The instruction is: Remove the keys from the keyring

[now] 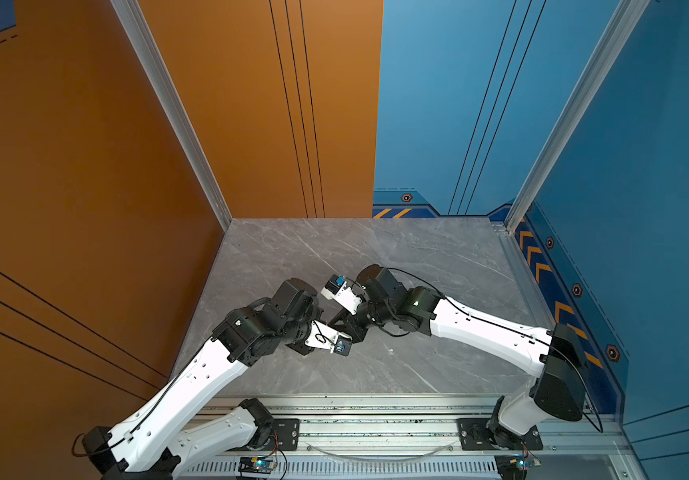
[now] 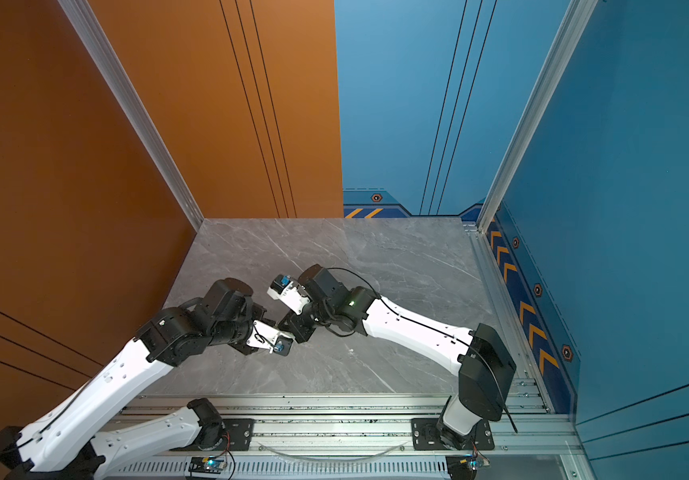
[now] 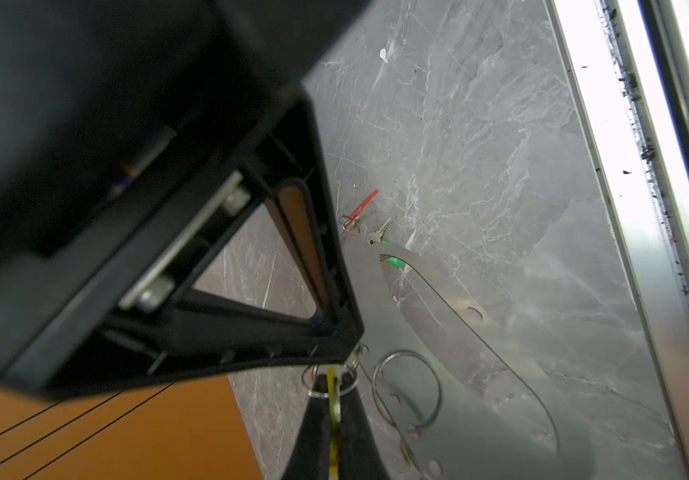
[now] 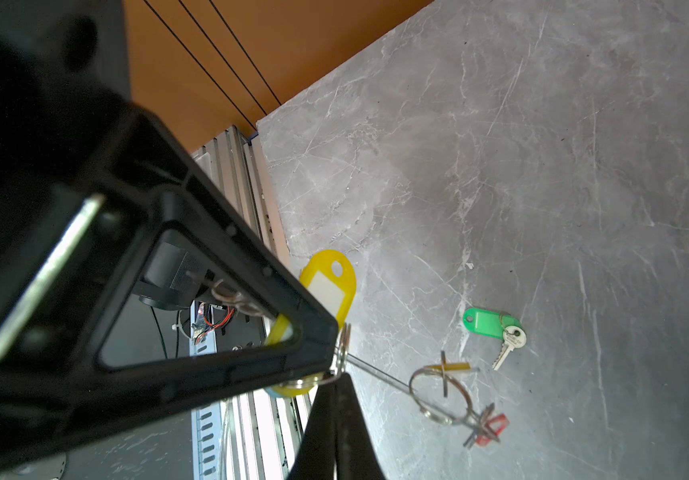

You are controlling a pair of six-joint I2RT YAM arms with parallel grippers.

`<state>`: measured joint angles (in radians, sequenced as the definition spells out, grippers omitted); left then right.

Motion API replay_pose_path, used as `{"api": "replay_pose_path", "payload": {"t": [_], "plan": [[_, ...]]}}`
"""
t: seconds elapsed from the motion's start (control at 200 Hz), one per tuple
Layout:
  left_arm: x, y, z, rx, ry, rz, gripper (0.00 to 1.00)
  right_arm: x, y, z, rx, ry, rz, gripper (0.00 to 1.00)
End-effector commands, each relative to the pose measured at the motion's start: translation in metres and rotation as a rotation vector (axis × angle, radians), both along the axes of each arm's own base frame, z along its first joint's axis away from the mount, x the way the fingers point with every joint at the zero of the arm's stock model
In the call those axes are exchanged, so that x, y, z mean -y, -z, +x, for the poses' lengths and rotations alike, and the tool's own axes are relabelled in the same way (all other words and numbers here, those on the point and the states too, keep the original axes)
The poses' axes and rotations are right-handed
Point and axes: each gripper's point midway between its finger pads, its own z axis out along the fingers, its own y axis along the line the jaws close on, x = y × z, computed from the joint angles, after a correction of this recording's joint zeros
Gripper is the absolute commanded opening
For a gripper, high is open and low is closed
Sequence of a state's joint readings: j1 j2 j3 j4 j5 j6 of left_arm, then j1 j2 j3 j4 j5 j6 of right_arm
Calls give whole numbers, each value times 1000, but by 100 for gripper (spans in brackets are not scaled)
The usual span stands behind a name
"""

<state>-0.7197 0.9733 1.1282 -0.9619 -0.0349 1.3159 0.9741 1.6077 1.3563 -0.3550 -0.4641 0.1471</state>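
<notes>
Pinches the yellow key (image 4: 330, 286) by its tag in the left gripper (image 3: 331, 399), pressed tight. Nips a small ring (image 4: 340, 349) on the keyring (image 3: 461, 299), up above the table (image 1: 417, 257), in the right gripper (image 4: 336, 386), also pressed together. Finds the green key (image 4: 488, 322) off already, down on the table, with the red key (image 4: 490, 428) near it, maybe off too. Leaves yellow to free

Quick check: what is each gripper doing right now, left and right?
Left gripper: closed, holding the yellow tag.
Right gripper: closed, apparently pinching the small metal ring beside that tag.
</notes>
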Motion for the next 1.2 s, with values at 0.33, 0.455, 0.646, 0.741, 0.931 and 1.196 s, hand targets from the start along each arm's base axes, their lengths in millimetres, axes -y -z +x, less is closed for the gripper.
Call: {"api": "replay_pose_path", "payload": {"t": [0.33,0.455,0.646,0.741,0.931,1.196], "plan": [[-14,-1,-9,-14,-8,-9,0,27,-8,38,35,229,38,0],[-18,-3,-5,-15,-20,-14,0,31,-7,36,32,232,34,0],[-20,-5,-3,-17,-31,-18,0,33,-9,34,41,231,47,0],[-20,-7,-2,-21,-41,-34,0,33,-9,30,53,214,38,0],[-13,-20,0,-52,-93,-150,0,27,-22,20,130,157,105,0],[-4,-38,2,-61,-129,-275,0,22,-34,10,264,113,134,0]]}}
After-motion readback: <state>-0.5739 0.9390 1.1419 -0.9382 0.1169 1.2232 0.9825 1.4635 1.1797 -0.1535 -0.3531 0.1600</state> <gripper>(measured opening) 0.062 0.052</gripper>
